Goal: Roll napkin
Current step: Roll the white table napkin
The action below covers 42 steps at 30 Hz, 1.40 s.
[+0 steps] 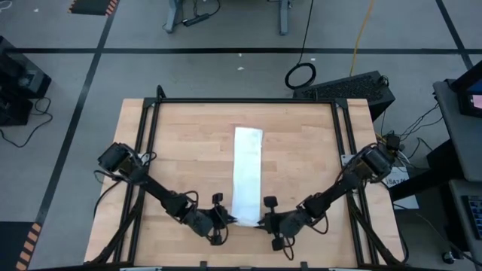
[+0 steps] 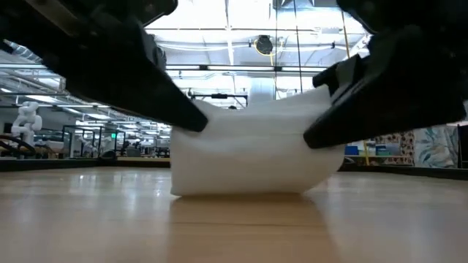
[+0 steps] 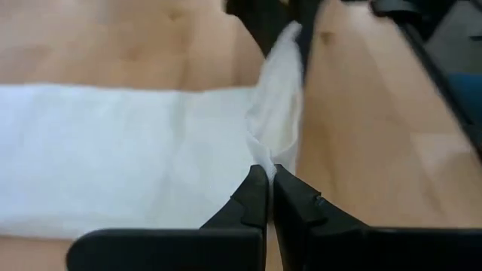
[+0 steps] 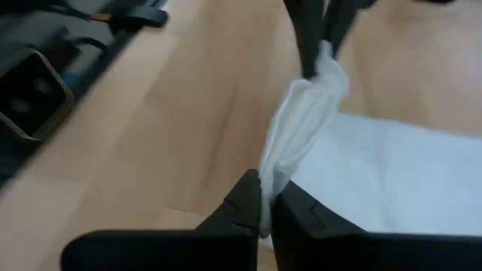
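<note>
Nearest the front edge of the table (image 1: 181, 135), both grippers meet at the near end of the napkin (image 1: 247, 169). The left gripper (image 1: 228, 219) has its fingers clenched on the near left corner of the cloth; in its wrist view the two dark fingers (image 3: 252, 197) are pressed together with a pinch of white fabric between the tips. The right gripper (image 1: 260, 222) grasps the near right corner likewise, its fingers (image 4: 247, 197) closed with cloth caught between them. Between the two grips the near edge is raised off the wood and bunched into a loose fold, seen from table height as a white hump (image 2: 252, 150) resting on the surface. Beyond that, the napkin lies flat as a long narrow strip along the table's middle, running toward the far side. The far end lies square and flat on the wood.
</note>
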{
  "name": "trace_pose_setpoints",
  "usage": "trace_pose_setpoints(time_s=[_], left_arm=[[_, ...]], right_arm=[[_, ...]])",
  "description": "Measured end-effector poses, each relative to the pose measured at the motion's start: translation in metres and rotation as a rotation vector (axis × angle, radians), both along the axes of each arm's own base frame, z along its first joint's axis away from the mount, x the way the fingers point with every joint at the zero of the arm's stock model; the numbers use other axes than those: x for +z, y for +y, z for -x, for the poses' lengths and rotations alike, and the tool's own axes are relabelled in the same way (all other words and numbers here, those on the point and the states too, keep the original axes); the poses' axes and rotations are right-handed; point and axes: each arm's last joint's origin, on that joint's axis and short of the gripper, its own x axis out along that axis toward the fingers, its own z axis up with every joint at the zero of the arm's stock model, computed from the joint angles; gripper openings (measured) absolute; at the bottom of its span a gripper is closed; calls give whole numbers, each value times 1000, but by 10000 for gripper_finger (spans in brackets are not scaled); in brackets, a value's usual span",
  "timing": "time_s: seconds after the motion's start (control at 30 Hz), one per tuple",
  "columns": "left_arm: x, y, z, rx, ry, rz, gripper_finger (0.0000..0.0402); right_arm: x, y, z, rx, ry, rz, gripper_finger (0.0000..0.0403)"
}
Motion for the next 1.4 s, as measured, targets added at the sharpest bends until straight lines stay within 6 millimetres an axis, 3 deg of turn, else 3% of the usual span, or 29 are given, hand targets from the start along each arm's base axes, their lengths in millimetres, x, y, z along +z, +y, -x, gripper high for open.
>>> trace_pose_setpoints(time_s=[0.2,0.37,0.63,0.83,1.2,1.4], left_arm=[[-6,1,3,21,62,45,12],[-18,11,-1,67,123,37,12],[-20,15,-2,74,143,22,35],[-19,11,2,68,149,27,94],[-11,-9,16,134,17,-115,259],[-14,-9,7,113,-51,-175,285]], right_arm=[[-5,-19,-13,31,122,-230,6],[-11,-29,-15,-15,147,-266,3],[-18,-37,-11,-81,198,-340,1],[-18,-43,-13,-86,232,-402,1],[-18,-50,-17,-102,261,-471,0],[-18,-50,-17,-90,268,-478,0]])
